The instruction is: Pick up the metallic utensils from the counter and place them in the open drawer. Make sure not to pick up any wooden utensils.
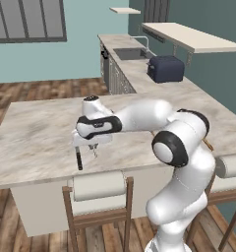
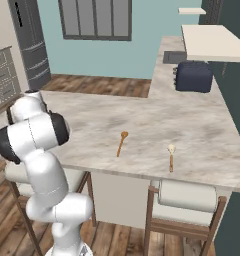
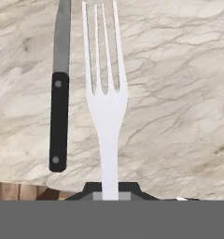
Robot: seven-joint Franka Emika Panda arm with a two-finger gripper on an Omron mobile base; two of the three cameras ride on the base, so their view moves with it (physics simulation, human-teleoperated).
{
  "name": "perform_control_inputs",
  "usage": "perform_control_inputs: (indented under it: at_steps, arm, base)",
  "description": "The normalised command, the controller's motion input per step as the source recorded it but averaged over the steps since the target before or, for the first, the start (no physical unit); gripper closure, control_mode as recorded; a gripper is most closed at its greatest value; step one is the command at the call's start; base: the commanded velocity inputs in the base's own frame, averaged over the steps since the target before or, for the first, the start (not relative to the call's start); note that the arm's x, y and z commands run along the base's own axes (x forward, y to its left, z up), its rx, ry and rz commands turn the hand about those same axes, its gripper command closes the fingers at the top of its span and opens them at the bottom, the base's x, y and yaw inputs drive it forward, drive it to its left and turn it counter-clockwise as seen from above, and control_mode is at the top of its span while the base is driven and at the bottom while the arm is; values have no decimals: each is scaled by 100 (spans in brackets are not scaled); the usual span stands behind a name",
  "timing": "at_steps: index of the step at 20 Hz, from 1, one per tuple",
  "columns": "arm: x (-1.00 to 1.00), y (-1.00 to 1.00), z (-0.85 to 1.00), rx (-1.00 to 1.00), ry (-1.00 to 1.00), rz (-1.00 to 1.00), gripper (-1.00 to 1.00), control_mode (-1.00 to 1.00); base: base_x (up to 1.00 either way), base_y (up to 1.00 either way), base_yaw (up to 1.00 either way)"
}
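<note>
The pale marbled stone island counter (image 1: pixel 36 138) spans mid-frame. At centre-left the gripper (image 1: pixel 93 146) pinches the pale silvery fork (image 3: pixel 106 100); the black-handled knife (image 3: pixel 59 109) lies just left. Lift straight, clearing the knife.

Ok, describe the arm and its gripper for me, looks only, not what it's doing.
The arm is glossy white, built of fat rounded segments, with black rings at the joints and a round grey-white cap on the elbow. A black band wraps the wrist behind the gripper, whose body is a pale block with small dark fingertips under it. No loose cables can be made out, but there is small pale lettering on the black wrist band.
</note>
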Motion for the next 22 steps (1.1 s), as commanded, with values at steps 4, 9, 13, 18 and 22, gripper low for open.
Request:
perform_control_inputs:
  at_steps: [4,9,13,18,22]
  arm:
    - [-92,-64,100,16,-12,4,100,-100]
    - [-100,-75,100,13,-28,9,100,-100]
    - [-100,-79,86,10,-28,16,100,-100]
    - [-100,-88,62,8,-25,20,100,-100]
    - [-100,-46,43,2,-14,16,100,-100]
  base:
    - [0,0,0]
    - [0,0,0]
    - [0,0,0]
    - [0,0,0]
    - [0,0,0]
